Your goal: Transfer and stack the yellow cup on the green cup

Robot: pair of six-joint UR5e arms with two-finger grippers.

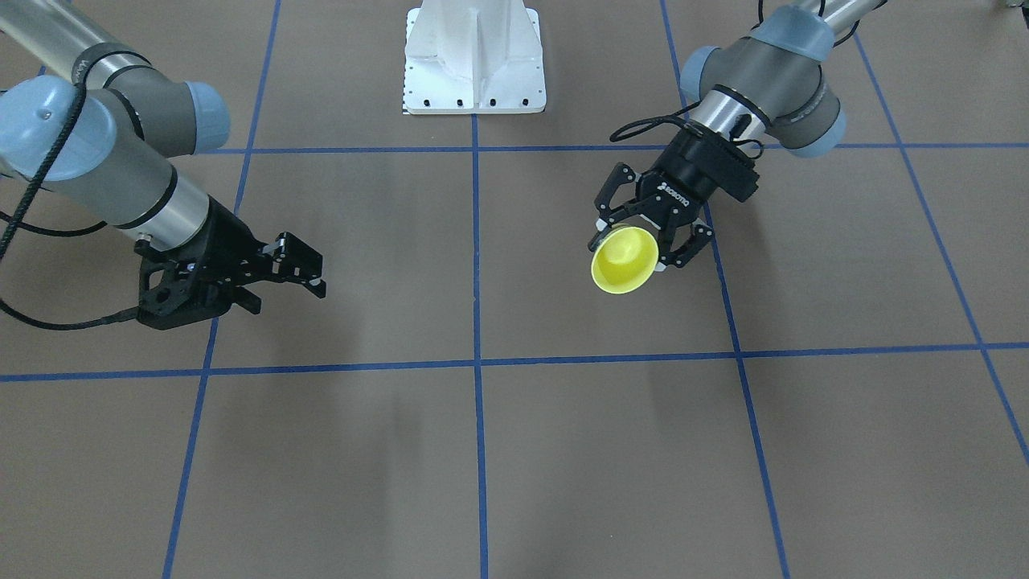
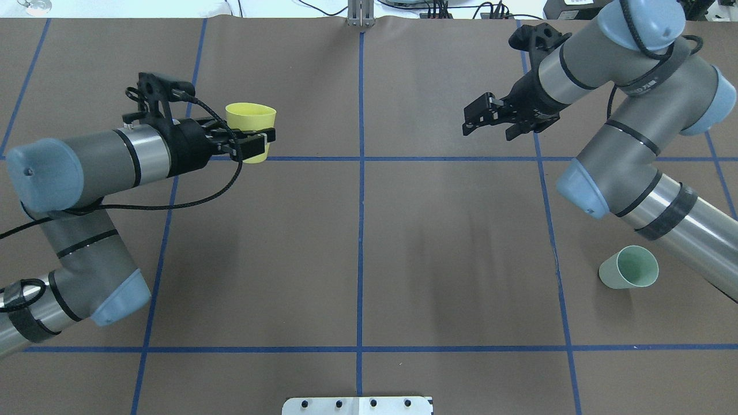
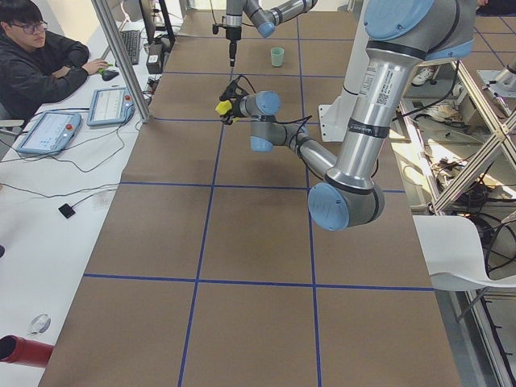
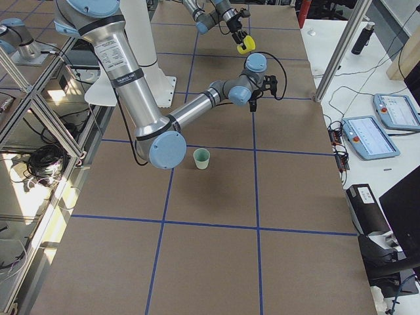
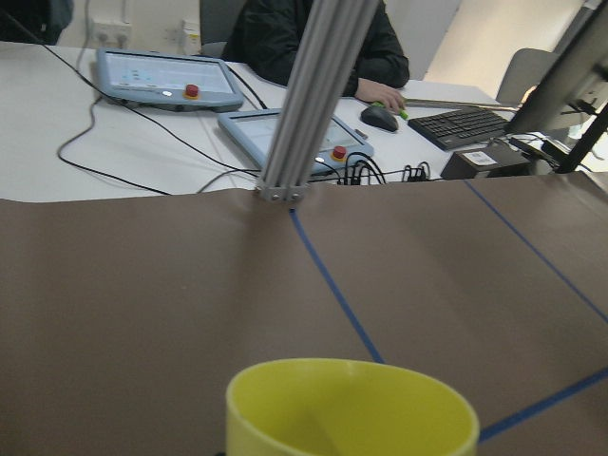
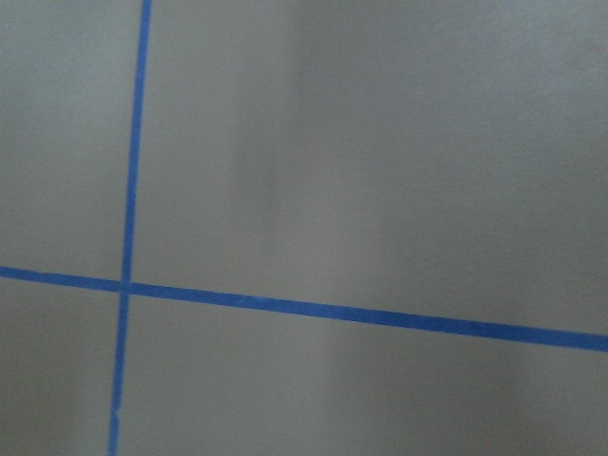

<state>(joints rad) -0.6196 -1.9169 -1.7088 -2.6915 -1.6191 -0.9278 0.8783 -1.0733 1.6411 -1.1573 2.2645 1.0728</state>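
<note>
Pickup looks done: the left end effector (image 1: 633, 246) clamps the yellow cup (image 1: 621, 262) aloft, the right end effector (image 2: 471, 120) gapes empty, and the green cup (image 2: 628, 275) stands well apart, unstacked.

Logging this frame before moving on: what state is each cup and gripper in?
yellow cup: gripped and held off the table, nothing inside.
green cup: upright on the table, empty, nothing touching it.
left gripper: shut on the yellow cup.
right gripper: open, empty, above the table.
</note>
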